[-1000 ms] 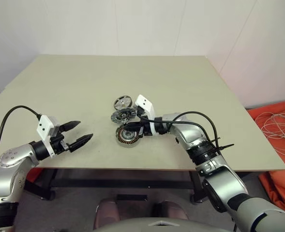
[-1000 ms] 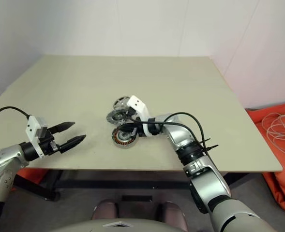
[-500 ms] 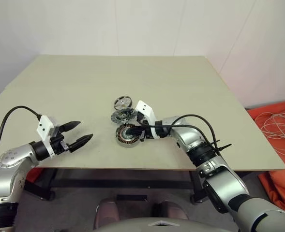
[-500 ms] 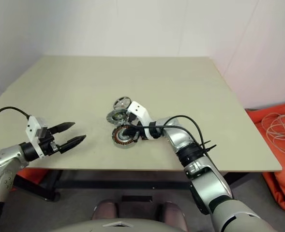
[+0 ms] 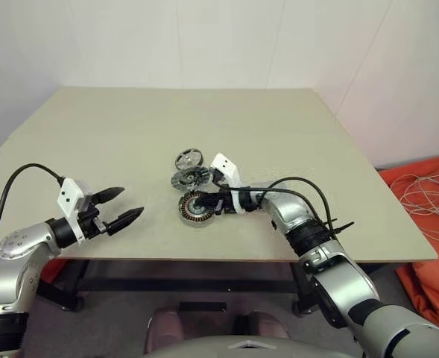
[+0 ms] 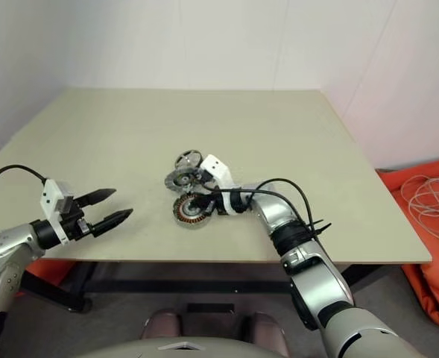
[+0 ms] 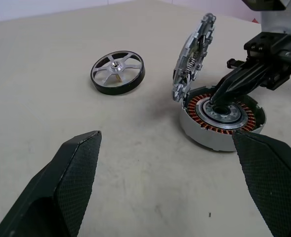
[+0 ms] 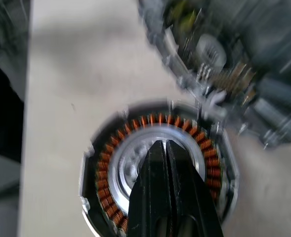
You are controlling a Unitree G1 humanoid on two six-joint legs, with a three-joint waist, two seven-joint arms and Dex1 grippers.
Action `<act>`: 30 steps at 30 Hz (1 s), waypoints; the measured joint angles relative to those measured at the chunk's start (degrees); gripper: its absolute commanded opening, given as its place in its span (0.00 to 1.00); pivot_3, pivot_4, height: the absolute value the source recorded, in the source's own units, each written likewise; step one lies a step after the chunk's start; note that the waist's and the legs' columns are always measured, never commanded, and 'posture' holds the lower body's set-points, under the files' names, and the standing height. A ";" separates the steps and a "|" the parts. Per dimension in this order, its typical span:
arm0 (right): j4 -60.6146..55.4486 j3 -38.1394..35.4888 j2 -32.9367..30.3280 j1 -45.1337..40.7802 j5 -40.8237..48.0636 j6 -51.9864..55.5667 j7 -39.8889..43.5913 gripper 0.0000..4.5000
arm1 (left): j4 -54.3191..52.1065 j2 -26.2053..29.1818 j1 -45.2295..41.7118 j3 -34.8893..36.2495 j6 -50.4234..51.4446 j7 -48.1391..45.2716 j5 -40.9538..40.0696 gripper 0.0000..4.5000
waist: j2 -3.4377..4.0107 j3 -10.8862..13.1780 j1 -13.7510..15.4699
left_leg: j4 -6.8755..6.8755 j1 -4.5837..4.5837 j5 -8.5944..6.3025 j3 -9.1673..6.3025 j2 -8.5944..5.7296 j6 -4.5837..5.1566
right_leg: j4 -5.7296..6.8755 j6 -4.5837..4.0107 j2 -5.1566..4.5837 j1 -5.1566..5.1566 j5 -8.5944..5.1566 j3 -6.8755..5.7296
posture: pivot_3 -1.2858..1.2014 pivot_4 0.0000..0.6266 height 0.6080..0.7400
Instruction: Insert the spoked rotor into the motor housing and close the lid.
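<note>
- The motor housing [image 7: 222,121] sits flat on the tabletop [image 5: 115,134], nearer the front edge than the back and roughly midway between the left and right edges. Its cup faces up, with the ring of copper windings showing and nothing dropped into it, so it looks ready to receive a part.
- The lid [image 7: 193,57] stands tilted on its edge against the far side of the housing, leaning away from the cup. Judging by that pose, it is propped open so the mouth stays free; closing it is not yet done.
- The spoked rotor [image 7: 117,73] lies flat on the tabletop just beyond the lid, toward the back edge, apart from both. It is untouched, so the insertion has not begun.
- The right gripper [image 8: 166,148] reaches in from the right side, its two black fingers pressed together and holding nothing. Their tips point down into the centre of the housing, at or just above the silvery hub; whether they touch it I cannot tell. Pinched like that, they seem meant to probe or steady the housing, not to pick anything up.
- The left gripper [image 5: 122,207] hangs over the front left part of the tabletop, well apart from the three parts, its fingers spread wide and empty. It points toward them, seemingly waiting in reserve, perhaps to fetch the rotor.
</note>
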 measured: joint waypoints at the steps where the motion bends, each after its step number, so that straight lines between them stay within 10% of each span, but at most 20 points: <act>1: -0.54 -0.80 0.37 -0.14 0.66 0.27 -0.15 0.01 | 0.00 0.00 -0.05 0.00 0.00 0.00 0.00 1.00 | 0.00 0.00 0.00 | -0.05 0.00 0.00 0.00 0.00 0.00 | 0.00 -0.01 0.00 -0.01 0.00 0.00 | 0.52 0.00 1.00; 30: -9.34 3.59 -5.80 2.56 -1.38 -0.58 4.27 0.01 | 1.39 -2.31 -3.80 -0.24 4.16 8.13 1.52 1.00 | -0.01 -0.01 0.11 | -0.21 0.00 -0.07 0.01 -0.04 -0.02 | -0.09 -0.01 0.01 0.01 0.00 0.00 | 0.52 0.00 1.00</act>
